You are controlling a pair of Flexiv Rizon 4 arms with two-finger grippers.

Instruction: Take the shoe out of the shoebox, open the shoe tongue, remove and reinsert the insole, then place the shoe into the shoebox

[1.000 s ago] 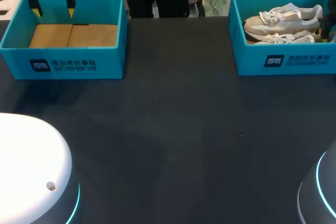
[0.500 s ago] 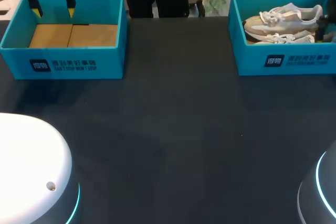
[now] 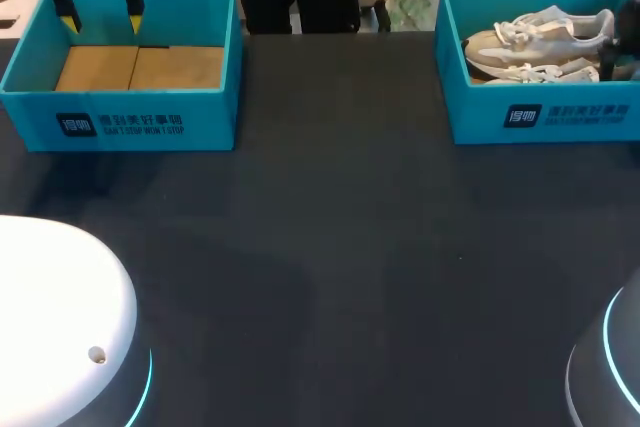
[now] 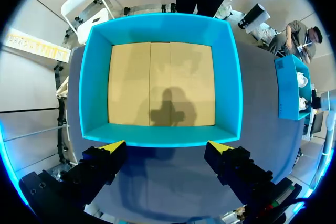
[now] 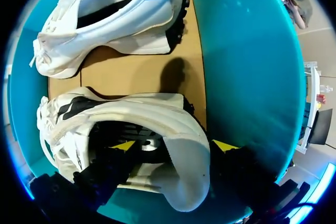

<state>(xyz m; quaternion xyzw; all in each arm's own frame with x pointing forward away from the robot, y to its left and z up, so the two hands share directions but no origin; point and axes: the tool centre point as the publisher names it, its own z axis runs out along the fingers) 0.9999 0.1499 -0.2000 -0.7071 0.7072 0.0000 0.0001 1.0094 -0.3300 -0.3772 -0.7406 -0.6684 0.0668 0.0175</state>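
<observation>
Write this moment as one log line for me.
left hand: open, above empty shoebox | right hand: open, astride heel of nearer shoe inside second shoebox | step: shoe not yet lifted

Both spread wide: left tool point(image 4: 167, 148), right tool point(image 5: 173, 145).

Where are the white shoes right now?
Both shoes lie side by side in the blue box at the far right of the table in the head view. The right pincer straddles one shoe's heel.
</observation>
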